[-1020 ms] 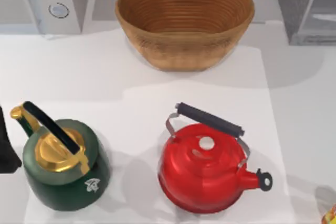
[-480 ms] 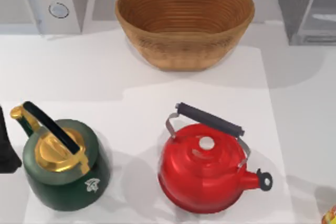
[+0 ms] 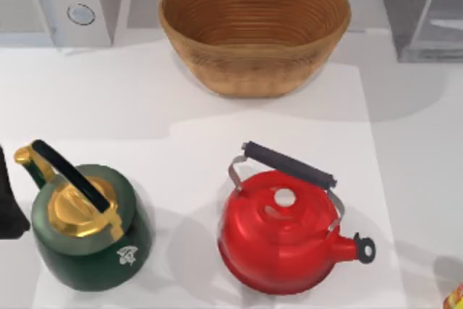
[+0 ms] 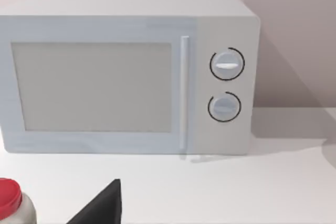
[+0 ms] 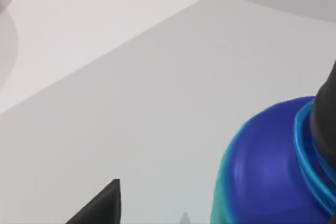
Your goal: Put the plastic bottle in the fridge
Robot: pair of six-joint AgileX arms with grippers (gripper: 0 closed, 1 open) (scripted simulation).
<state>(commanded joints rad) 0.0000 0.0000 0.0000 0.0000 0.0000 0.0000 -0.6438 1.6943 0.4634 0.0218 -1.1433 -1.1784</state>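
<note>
My right jaws [image 5: 220, 203] are hovering at the blue plastic bottle [image 5: 273, 171], grip unclear. Risk: nudging it over before reaching the speckled grey fridge [image 3: 423, 9], upper right.

Dark grey speckled fridge [image 3: 419, 9] at table's far right, blue plastic bottle [image 5: 273, 171] on tabletop

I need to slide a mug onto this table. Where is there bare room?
Free: the wide strip between the basket and the two kettles, and the right side below the fridge. Crowded: the near edge, where the green kettle and red kettle sit.
</note>
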